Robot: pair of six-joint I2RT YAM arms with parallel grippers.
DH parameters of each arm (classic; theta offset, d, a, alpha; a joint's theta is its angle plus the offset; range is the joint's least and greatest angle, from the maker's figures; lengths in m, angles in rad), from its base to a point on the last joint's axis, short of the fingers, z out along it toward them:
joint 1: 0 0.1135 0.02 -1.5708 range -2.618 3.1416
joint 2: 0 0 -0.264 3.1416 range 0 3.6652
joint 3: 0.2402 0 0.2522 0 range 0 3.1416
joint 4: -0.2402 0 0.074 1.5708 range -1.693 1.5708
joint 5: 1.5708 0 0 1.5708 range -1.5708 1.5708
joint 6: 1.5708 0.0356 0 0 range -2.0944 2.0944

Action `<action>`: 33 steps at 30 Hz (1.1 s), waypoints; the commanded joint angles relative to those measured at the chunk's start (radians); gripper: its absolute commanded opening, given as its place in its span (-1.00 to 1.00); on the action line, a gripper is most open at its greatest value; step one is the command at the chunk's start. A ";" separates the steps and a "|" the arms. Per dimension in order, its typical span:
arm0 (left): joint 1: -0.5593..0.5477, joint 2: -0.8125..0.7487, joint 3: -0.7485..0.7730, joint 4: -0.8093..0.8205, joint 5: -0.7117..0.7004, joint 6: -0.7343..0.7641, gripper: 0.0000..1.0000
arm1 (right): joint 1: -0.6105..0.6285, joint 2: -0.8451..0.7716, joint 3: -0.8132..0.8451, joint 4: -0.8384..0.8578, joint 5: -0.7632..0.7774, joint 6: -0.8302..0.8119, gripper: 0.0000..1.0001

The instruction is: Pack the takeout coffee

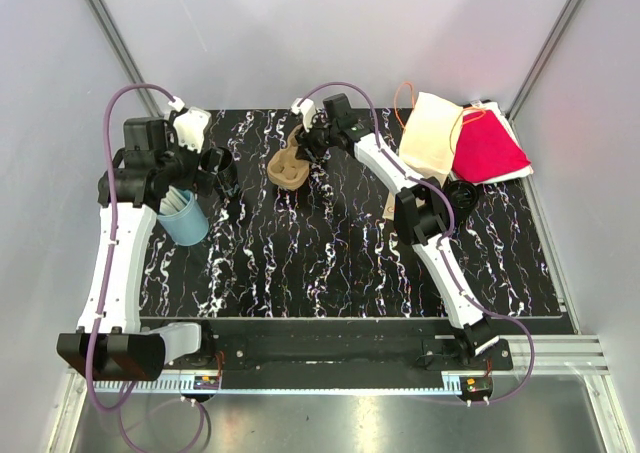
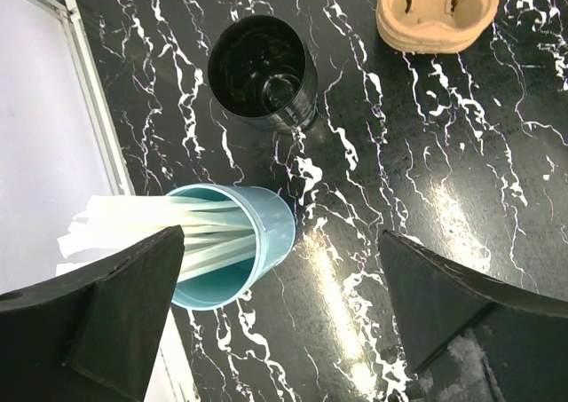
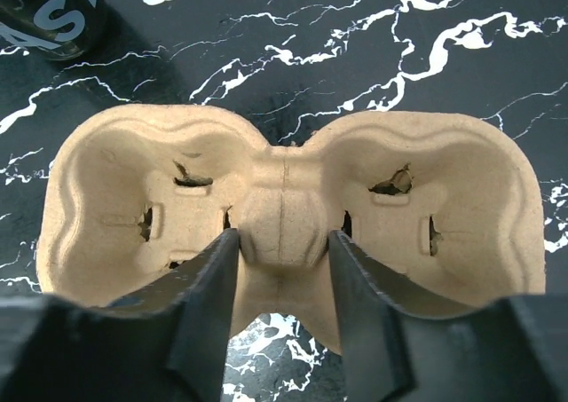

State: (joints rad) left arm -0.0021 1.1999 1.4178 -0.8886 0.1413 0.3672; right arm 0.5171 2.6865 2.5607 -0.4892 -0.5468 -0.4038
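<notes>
Left fingers, spread wide and grasping nothing, hang over a blue cup of white strips at the left edge of the tabletop. Just beyond it stands a black cup. At far centre is the pulp carrier. The right fingers clasp its central hump, one in each well. A cream bag and red cloth lie far right.
</notes>
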 commanded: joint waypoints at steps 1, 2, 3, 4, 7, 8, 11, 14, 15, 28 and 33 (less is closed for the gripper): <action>0.001 -0.005 -0.005 0.043 -0.009 0.009 0.98 | 0.006 0.001 0.043 0.038 -0.041 0.011 -0.08; 0.001 -0.005 -0.006 0.043 -0.009 0.006 0.98 | 0.006 -0.001 0.043 0.037 -0.041 0.011 -0.10; 0.001 -0.005 -0.006 0.045 -0.008 0.006 0.98 | 0.009 -0.001 0.041 0.038 -0.042 0.011 -0.11; 0.001 -0.005 -0.006 0.045 -0.009 0.006 0.98 | 0.008 -0.002 0.038 0.038 -0.042 0.007 -0.12; 0.001 -0.008 -0.008 0.045 -0.003 0.006 0.98 | 0.009 -0.001 0.038 0.038 -0.044 0.006 -0.21; 0.001 -0.007 -0.007 0.046 -0.003 0.004 0.98 | 0.011 -0.002 0.039 0.037 -0.045 0.006 -0.27; 0.001 -0.005 -0.007 0.046 0.000 0.003 0.98 | 0.014 -0.004 0.039 0.038 -0.045 0.008 -0.39; 0.001 -0.003 -0.005 0.046 0.003 0.001 0.98 | 0.015 -0.008 0.044 0.037 -0.039 0.006 -0.46; 0.001 -0.002 -0.005 0.046 0.004 0.001 0.98 | 0.015 -0.016 0.044 0.038 -0.036 0.006 -0.50; 0.001 0.006 -0.002 0.048 0.026 -0.004 0.98 | 0.017 -0.073 0.069 0.041 0.025 0.000 -0.57; 0.001 0.004 -0.003 0.048 0.027 -0.004 0.98 | 0.017 -0.085 0.067 0.046 0.050 -0.003 -0.57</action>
State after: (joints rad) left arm -0.0021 1.2003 1.4128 -0.8883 0.1516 0.3664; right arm 0.5228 2.6843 2.5797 -0.4896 -0.5316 -0.4004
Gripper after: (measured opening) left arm 0.987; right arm 0.445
